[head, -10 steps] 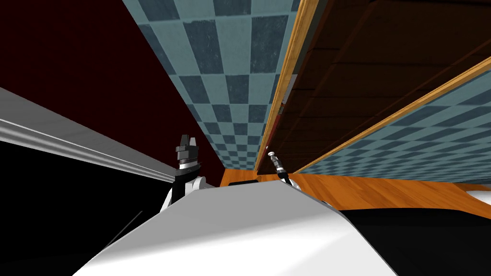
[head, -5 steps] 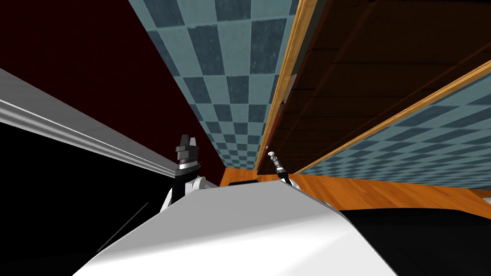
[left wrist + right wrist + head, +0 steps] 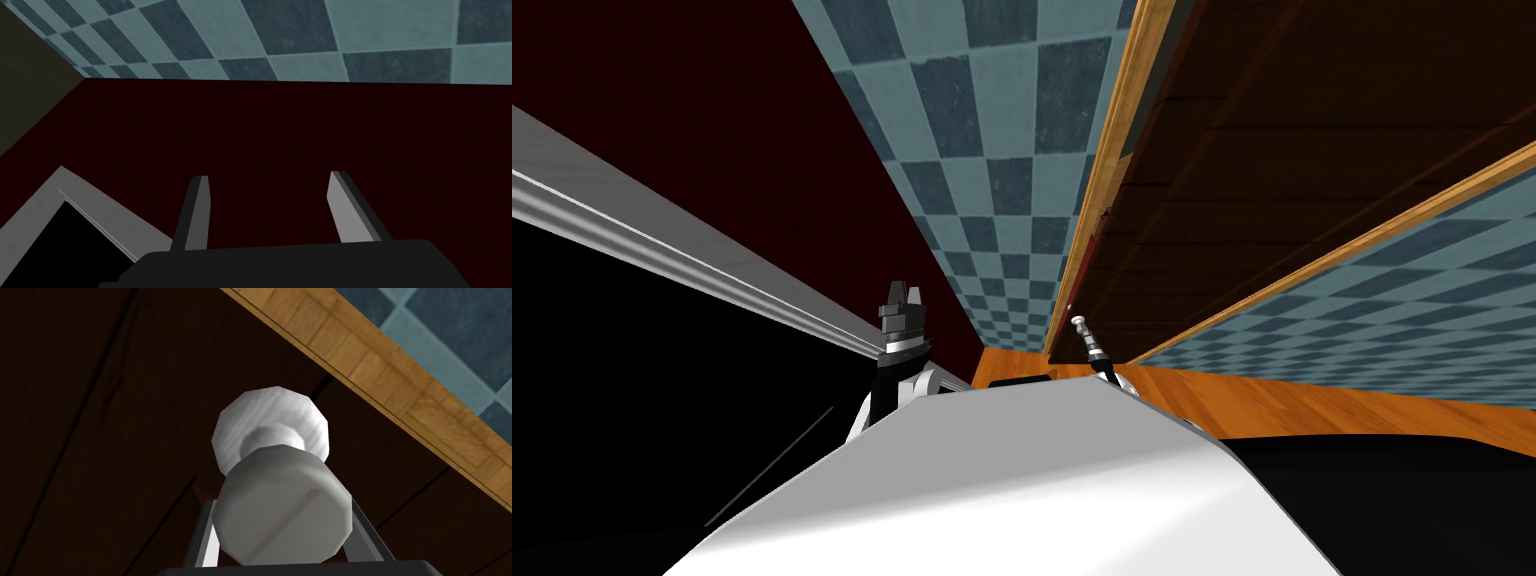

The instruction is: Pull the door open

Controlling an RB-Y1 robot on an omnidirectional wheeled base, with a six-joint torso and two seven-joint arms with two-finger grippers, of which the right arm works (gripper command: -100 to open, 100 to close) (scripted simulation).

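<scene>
Dark wooden door (image 3: 100,413) ahead: your right gripper (image 3: 285,525) has its fingers clamped on the pale knob (image 3: 282,508) ready to pull, while your left gripper (image 3: 269,176) hangs aside, fingers spread and empty.

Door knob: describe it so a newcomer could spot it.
Find the dark brown panelled door edged by a light wooden frame. The knob sticks out from it on a round pale plate. It is the one light grey rounded thing there, pinched by the right pincer.
</scene>
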